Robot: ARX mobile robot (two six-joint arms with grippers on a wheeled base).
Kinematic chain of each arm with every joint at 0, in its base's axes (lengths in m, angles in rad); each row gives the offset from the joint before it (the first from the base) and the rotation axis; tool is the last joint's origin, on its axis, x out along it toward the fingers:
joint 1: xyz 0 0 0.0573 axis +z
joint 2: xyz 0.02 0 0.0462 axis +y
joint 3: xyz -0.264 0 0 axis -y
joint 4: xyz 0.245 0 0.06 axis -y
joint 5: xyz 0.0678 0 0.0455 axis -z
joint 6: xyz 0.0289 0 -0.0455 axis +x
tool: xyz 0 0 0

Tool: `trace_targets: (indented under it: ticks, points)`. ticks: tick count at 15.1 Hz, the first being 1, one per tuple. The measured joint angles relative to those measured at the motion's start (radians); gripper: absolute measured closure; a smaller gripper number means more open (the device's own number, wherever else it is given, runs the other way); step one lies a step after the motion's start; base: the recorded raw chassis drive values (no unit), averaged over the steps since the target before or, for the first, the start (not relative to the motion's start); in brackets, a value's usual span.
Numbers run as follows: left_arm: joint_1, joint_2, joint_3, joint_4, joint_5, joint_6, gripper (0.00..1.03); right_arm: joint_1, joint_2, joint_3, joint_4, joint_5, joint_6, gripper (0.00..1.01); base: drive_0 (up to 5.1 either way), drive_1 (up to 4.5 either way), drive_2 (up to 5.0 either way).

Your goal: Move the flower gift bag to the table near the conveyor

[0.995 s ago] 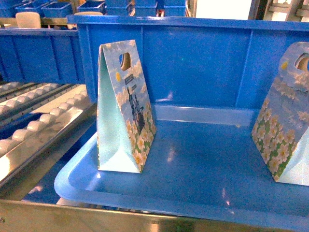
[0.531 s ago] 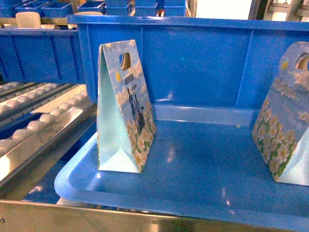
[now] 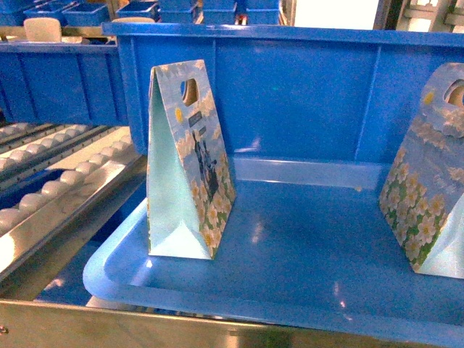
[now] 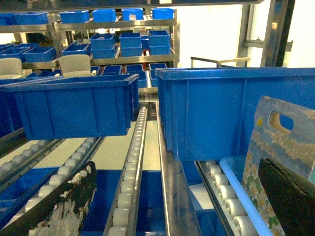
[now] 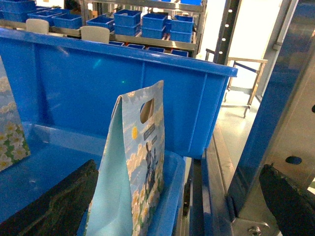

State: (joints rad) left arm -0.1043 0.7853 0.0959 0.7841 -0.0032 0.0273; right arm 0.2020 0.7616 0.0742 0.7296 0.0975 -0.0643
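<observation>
Two flower gift bags (image 3: 188,163) stand on a blue tray (image 3: 304,268); the right bag (image 3: 435,174) is cropped. Only wrist views show both grippers' fingers (image 4: 54,206) spread apart, empty.

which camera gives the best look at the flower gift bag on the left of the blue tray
Head view: the flower-printed paper gift bag stands whole in the blue plastic tray. Left wrist shows only part of it, cut by a finger; the right wrist's edge crops it.

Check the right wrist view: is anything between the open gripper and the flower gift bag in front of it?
Nothing visible blocks it. The flower gift bag stands upright in the blue tray, between the two dark fingers of the right gripper, which is open. The blue bin sits behind the bag, not in front.
</observation>
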Motion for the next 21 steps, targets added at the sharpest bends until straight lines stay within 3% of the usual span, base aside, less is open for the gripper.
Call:
trace_targets:
  ticks: [10,15,21]
  points:
    - [-0.002,-0.001,0.000,0.001,0.000,0.000,0.05,0.004,0.006,0.005,-0.003,0.004,-0.001,0.03,0.0,0.00,0.0]
    - [-0.003,-0.001,0.000,0.000,0.000,0.000,0.05,0.097,0.149,0.057,0.067,0.076,-0.024,0.03,0.0,0.00,0.0]
    - [-0.003,-0.001,0.000,0.001,0.000,0.000,0.05,0.141,0.351,0.182,0.134,0.128,-0.023,0.03,0.0,0.00,0.0]
